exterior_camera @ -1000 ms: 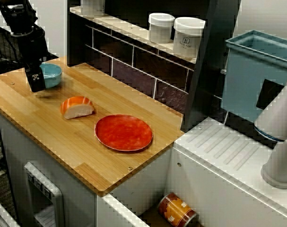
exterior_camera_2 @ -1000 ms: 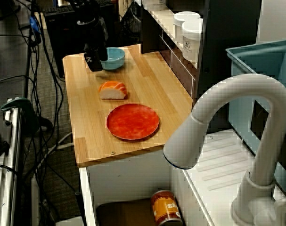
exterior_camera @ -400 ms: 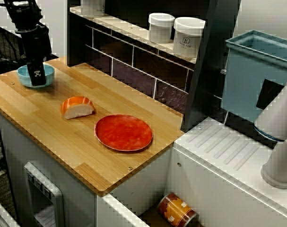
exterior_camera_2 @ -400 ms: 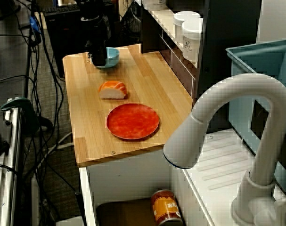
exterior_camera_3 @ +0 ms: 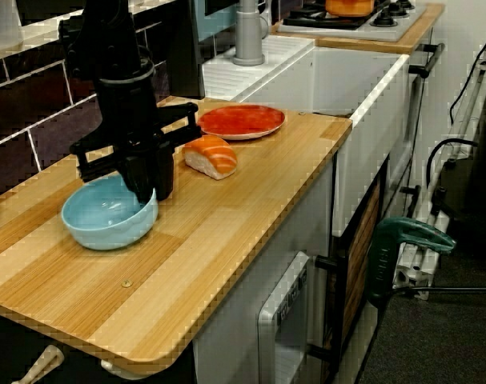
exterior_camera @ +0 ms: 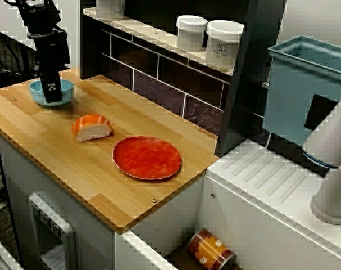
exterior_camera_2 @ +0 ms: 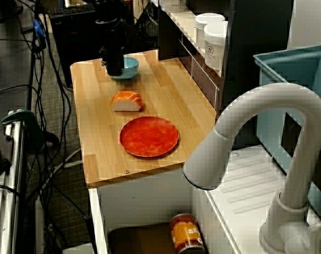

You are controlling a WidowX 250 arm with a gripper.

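A light blue bowl sits on the wooden counter near its far end, also seen in the view across the counter and past the tap. My black gripper comes down from above and straddles the bowl's rim on the side nearest the sushi. It looks shut on that rim and hides part of the bowl. A piece of salmon sushi lies a short way off, and a red plate lies beyond it.
Two white jars stand on a shelf above the tiled back wall. A teal bin, a white tap and a ribbed draining board lie past the plate. An orange can lies below the counter.
The bowl slid towards the counter's far end, then back a little, moving with the gripper. The gripper went from beside the bowl to over its rim. Sushi and plate have not moved.
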